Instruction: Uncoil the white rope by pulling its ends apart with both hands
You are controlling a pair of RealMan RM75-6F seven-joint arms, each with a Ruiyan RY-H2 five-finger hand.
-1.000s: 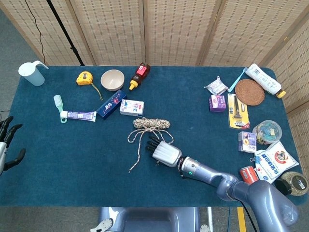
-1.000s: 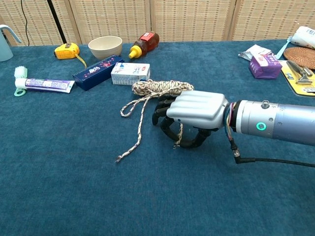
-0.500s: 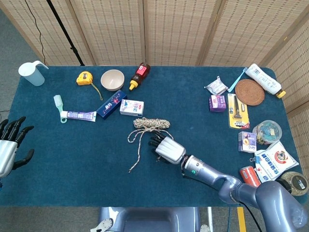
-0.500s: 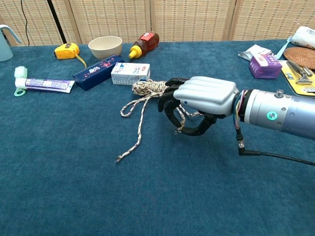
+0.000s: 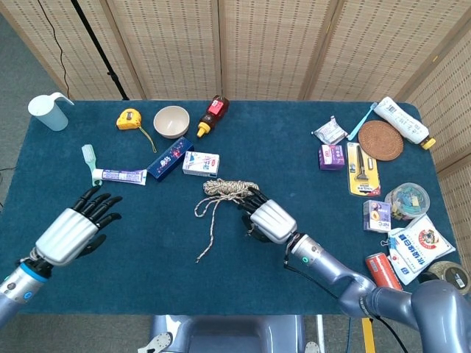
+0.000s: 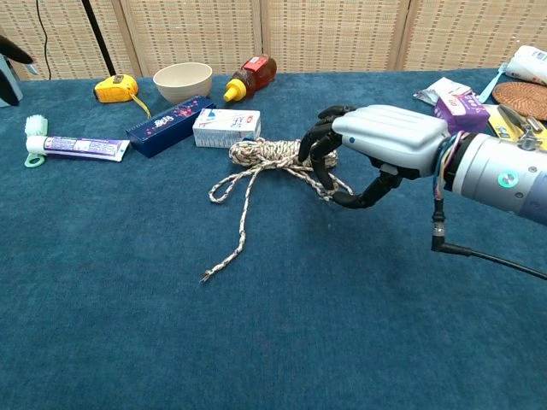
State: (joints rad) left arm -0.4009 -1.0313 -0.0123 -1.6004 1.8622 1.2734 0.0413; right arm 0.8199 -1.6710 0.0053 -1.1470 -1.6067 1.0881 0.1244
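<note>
**Left hand swings in; right hand lifts rope end toward coil**

Since 1 s ago the left hand (image 5: 72,232) has come from the table's left edge well into the head view, fingers spread, holding nothing. Right hand (image 6: 376,154) has moved up and away from the robot, now curled w/ a strand of the white rope (image 5: 229,189) caught between thumb and fingers – looks like a pinch, tho how firm I can't tell.

Rope's loose tail (image 6: 224,254) trails nearer the robot, to the left of the right hand, well apart from the left hand. Coiled bundle sits just beyond the right hand's fingertips, touching them in the chest view.

Handling, as a guess: light, soft braided cord, no stiffness, so it'll sag and slide on the cloth; loops may snag when pulled. Best hold for the left hand is prob the free tail near its frayed end.

Farther off behind the coil: white box (image 5: 201,163), blue box (image 5: 169,158).
</note>
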